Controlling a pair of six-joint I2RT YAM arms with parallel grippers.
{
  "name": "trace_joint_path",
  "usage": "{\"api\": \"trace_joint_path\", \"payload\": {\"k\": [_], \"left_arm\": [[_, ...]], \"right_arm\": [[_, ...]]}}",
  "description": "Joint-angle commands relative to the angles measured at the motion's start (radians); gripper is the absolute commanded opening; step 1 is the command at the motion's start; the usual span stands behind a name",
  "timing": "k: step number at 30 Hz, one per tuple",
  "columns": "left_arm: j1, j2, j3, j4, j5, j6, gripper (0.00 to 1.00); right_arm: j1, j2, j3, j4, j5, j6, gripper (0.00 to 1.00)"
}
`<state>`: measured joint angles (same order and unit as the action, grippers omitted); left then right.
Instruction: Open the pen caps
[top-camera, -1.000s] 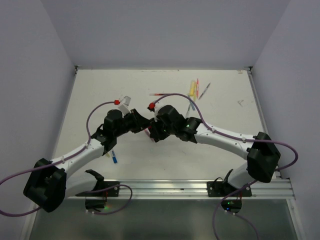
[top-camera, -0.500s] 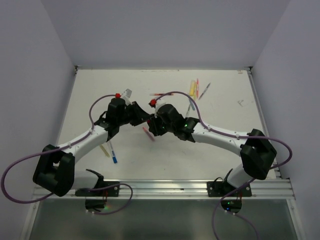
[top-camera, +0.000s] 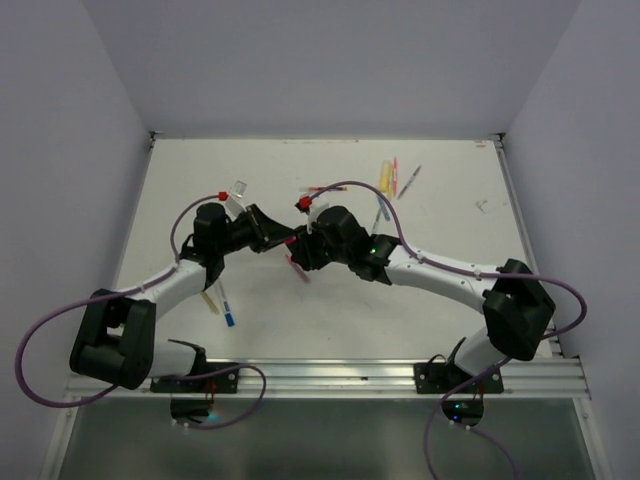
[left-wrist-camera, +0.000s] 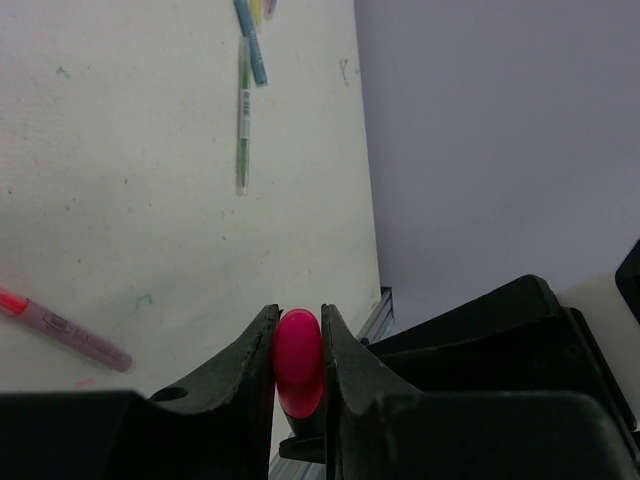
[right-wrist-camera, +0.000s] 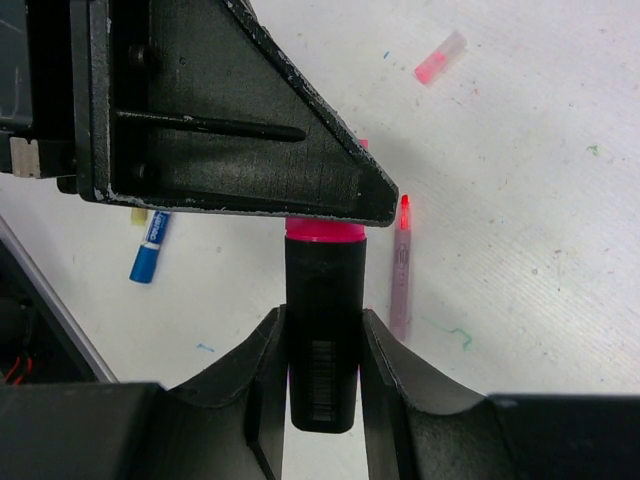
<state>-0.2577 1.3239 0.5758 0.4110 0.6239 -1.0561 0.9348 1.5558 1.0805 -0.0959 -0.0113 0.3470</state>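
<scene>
A pink-and-black highlighter (right-wrist-camera: 322, 330) is held between my two grippers above the table. My right gripper (right-wrist-camera: 322, 350) is shut on its black body. A pink band (right-wrist-camera: 322, 230) shows where the body runs under the left gripper's finger (right-wrist-camera: 230, 130). My left gripper (left-wrist-camera: 298, 345) is shut on the highlighter's pink cap (left-wrist-camera: 298, 360). The frames do not show whether the cap has come off the body. In the top view the left gripper (top-camera: 277, 240) and the right gripper (top-camera: 300, 252) meet tip to tip at mid-table, hiding most of the highlighter.
A slim pink pen (right-wrist-camera: 402, 265) lies on the table under the grippers, also in the top view (top-camera: 297, 268). A loose pink cap (right-wrist-camera: 440, 57) and a blue pen (right-wrist-camera: 152, 250) lie nearby. Several pens (top-camera: 386, 178) lie at the back right. A blue pen (top-camera: 226, 305) lies near the left arm.
Both grippers have shifted slightly toward the back of the table, still joined on the highlighter. The left wrist has swung leftward. The pink pen below them has stayed in view.
</scene>
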Motion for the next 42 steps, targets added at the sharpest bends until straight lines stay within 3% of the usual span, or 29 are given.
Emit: {"api": "trace_joint_path", "payload": {"k": [1, 7, 17, 28, 42], "left_arm": [[0.092, -0.020, 0.001, 0.230, -0.165, -0.036, 0.00], [0.092, -0.069, 0.002, 0.160, -0.282, -0.055, 0.00], [0.094, -0.086, 0.136, -0.058, -0.400, 0.085, 0.00], [0.106, -0.063, 0.139, -0.021, -0.447, 0.053, 0.00], [0.169, -0.009, 0.188, 0.005, -0.385, 0.053, 0.00]], "right_arm": [[0.022, -0.046, -0.050, -0.240, -0.127, -0.019, 0.00], [0.022, -0.053, -0.100, -0.246, -0.114, -0.046, 0.00], [0.041, -0.097, -0.175, -0.203, -0.145, -0.026, 0.00], [0.117, -0.108, -0.202, -0.192, -0.095, 0.035, 0.00], [0.164, -0.165, -0.278, -0.171, -0.072, 0.092, 0.00]]}}
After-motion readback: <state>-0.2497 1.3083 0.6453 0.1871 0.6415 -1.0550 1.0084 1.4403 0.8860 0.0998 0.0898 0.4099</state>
